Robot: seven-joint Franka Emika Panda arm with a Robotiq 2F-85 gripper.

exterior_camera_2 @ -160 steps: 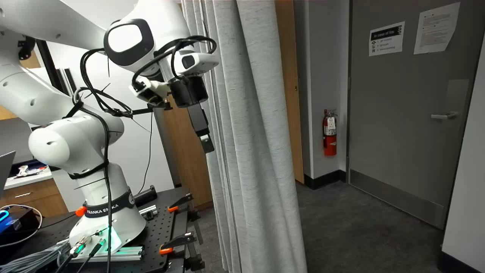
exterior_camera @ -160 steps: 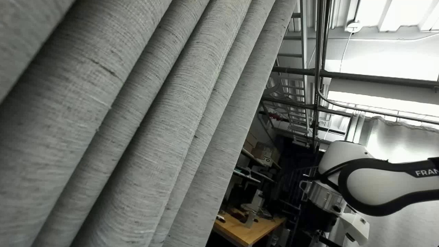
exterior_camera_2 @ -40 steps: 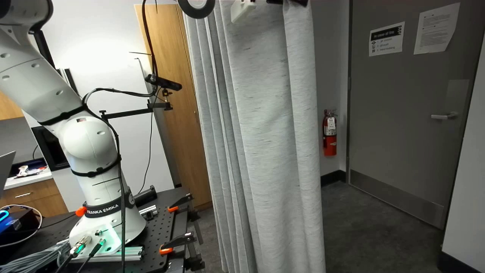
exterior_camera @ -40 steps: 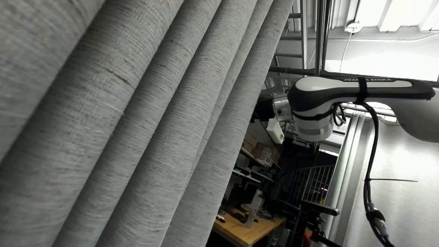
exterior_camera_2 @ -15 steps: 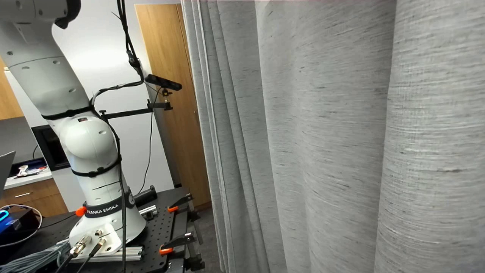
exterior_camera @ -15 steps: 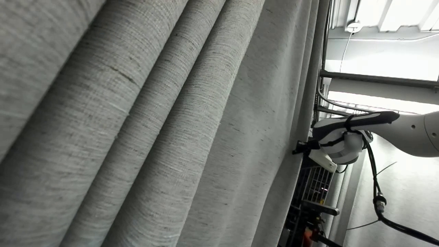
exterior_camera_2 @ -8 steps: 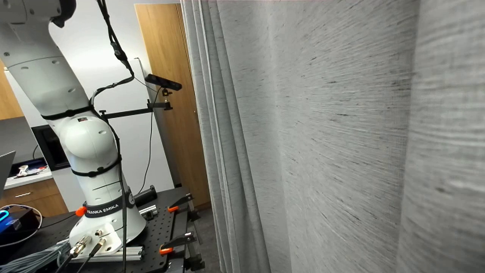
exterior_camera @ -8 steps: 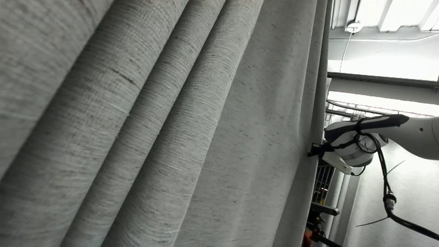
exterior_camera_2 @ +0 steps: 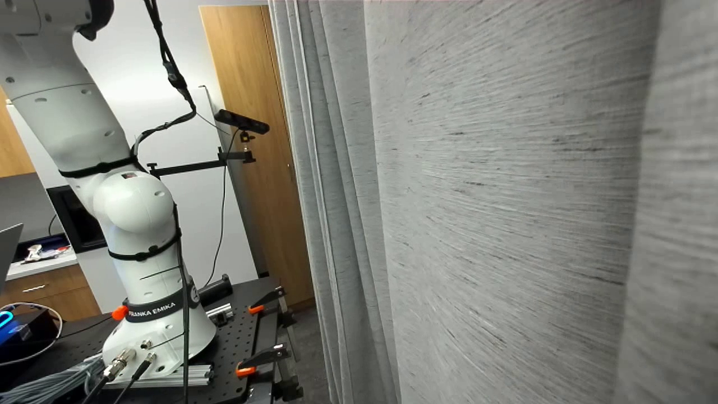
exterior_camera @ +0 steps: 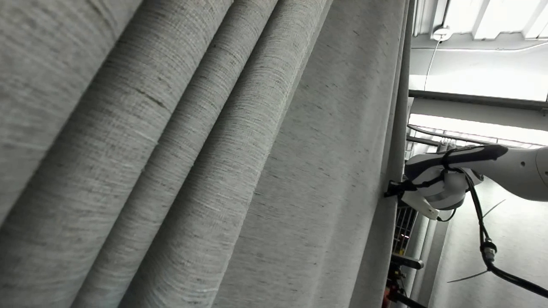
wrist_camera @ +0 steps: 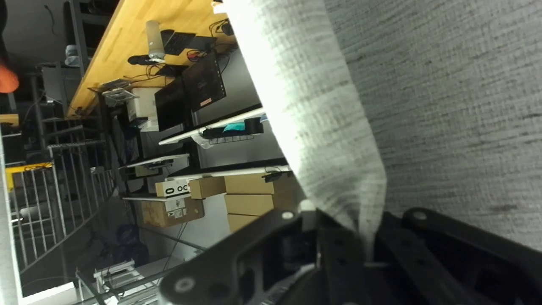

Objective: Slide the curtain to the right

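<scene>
The light-grey pleated curtain (exterior_camera: 308, 171) fills most of an exterior view and stretches across the right half of an exterior view (exterior_camera_2: 505, 196). By its outer edge, my black gripper (exterior_camera: 390, 188) touches the fabric, its arm reaching in from the right. In the wrist view a folded strip of the curtain (wrist_camera: 313, 110) runs down into the gripper (wrist_camera: 358, 228), pinched between the fingers, which are shut on it. More of the cloth spreads to the right of that strip. The lower parts of the fingers are dark and hard to make out.
A black camera (exterior_camera_2: 242, 122) on a bracket stands between the arm's base and the curtain. Orange-tipped clamps (exterior_camera_2: 258, 362) stick out at the table edge. Beyond the curtain edge lie a wooden desk (wrist_camera: 182, 17), shelves and cardboard boxes (wrist_camera: 250, 203).
Earlier my gripper was apart from the curtain. Now it holds the edge, and the cloth covers the door area. Within the last second, gripper and edge shifted slightly right, and the gripper is still moving.
</scene>
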